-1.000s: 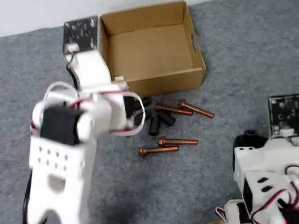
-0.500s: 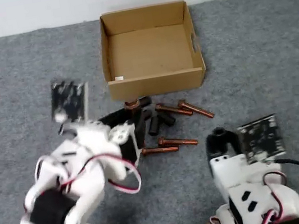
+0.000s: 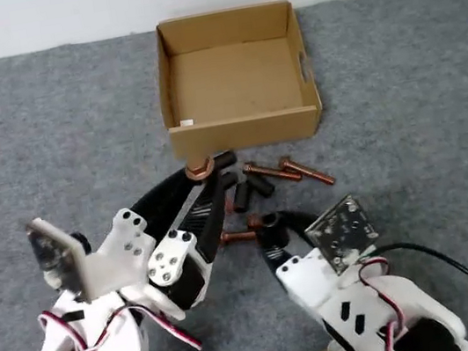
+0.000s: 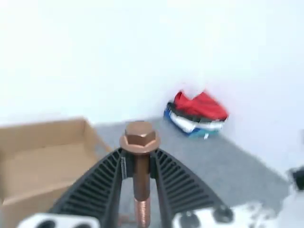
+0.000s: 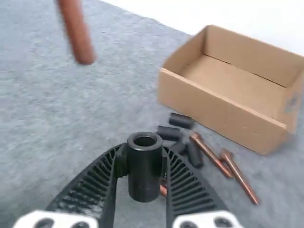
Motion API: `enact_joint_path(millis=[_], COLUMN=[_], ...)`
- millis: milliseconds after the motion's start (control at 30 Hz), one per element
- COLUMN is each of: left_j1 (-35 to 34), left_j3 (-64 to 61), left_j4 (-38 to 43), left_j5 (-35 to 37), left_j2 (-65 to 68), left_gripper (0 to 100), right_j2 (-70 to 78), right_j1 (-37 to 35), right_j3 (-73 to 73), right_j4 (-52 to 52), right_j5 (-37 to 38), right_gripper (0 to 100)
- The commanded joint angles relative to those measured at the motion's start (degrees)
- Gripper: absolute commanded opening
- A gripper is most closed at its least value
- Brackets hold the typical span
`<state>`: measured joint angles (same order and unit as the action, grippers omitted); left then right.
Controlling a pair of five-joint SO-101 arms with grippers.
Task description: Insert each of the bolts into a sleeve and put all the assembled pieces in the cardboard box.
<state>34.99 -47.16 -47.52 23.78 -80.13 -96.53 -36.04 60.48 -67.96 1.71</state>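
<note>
1. Both pincers are loaded: the left pincer [image 4: 138,159] is closed on a copper bolt [image 4: 138,140] just under its hex head, shank pointing down, and the right pincer [image 5: 144,156] is clamped round a black sleeve [image 5: 144,175] held upright, bore facing up
2. From the high view I judge the pair not yet mated: the bolt's head sits just in front of the near wall of the cardboard box [image 3: 244,129], while the sleeve is held apart from it, nearer the arm bases
3. I see no assembled piece in the box, so I'd call this the first assembly in hand, with every drop-off yet to do
4. Loose bolts [image 3: 274,172] lie on the grey mat [image 3: 417,93] in front of the box, at least one more partly hidden by the pincers, and loose sleeves [image 3: 261,185] lie beside them
5. Room is tight ahead: the box wall is close beyond the left pincer's tips and the loose pile lies below, but I have wide bare mat on either side of the box
</note>
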Motion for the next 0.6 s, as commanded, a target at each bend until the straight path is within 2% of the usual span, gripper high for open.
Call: enact_joint_path(millis=[0, 567], left_j1=[1.49, 1.76], left_j3=[-1.01, -13.67], left_j4=[5.10, 12.31], left_j5=[5.19, 6.95], left_j2=[-0.70, -1.14], left_gripper=[0, 0], right_j2=[-0.48, -0.48], right_j1=[-2.33, -2.42], right_j3=[0.62, 0.88], right_j4=[5.58, 8.22], right_j5=[-0.09, 2.90], right_gripper=[0.9, 0.9])
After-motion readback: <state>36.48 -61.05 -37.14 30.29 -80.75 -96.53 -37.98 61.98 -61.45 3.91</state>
